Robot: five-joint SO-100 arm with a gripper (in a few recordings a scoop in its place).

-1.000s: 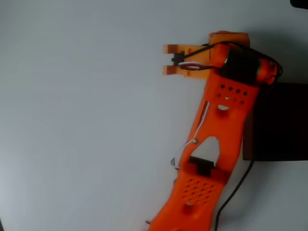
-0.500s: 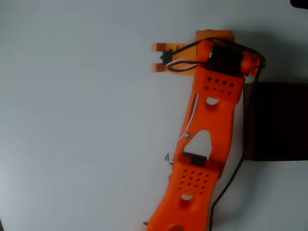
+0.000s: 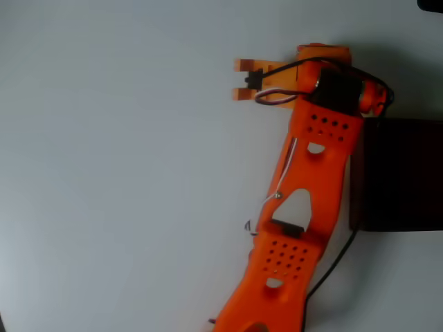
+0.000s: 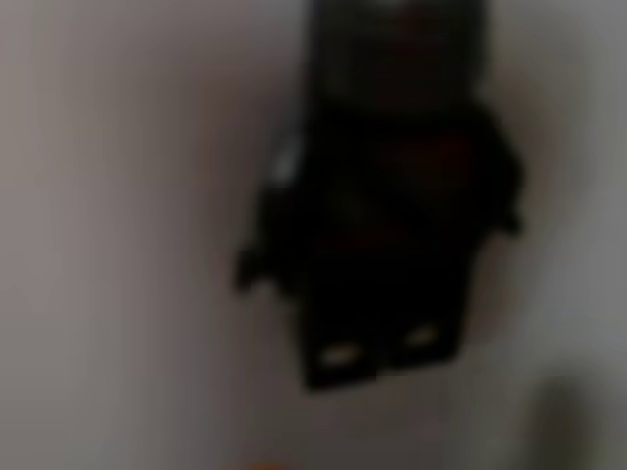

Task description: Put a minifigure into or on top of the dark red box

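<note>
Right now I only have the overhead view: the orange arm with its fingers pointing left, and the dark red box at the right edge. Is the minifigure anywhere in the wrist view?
Observer: Yes. In the wrist view the minifigure is a dark, blurred shape in the middle of the frame.
Operator: Is the gripper shut on it?
Observer: I cannot tell. The picture is too blurred to make out any contact. Around the figure I see a plain pale surface.
Operator: How does it lie in the frame?
Observer: It runs from the top edge downward, with two small pale spots near its lower end.
</note>
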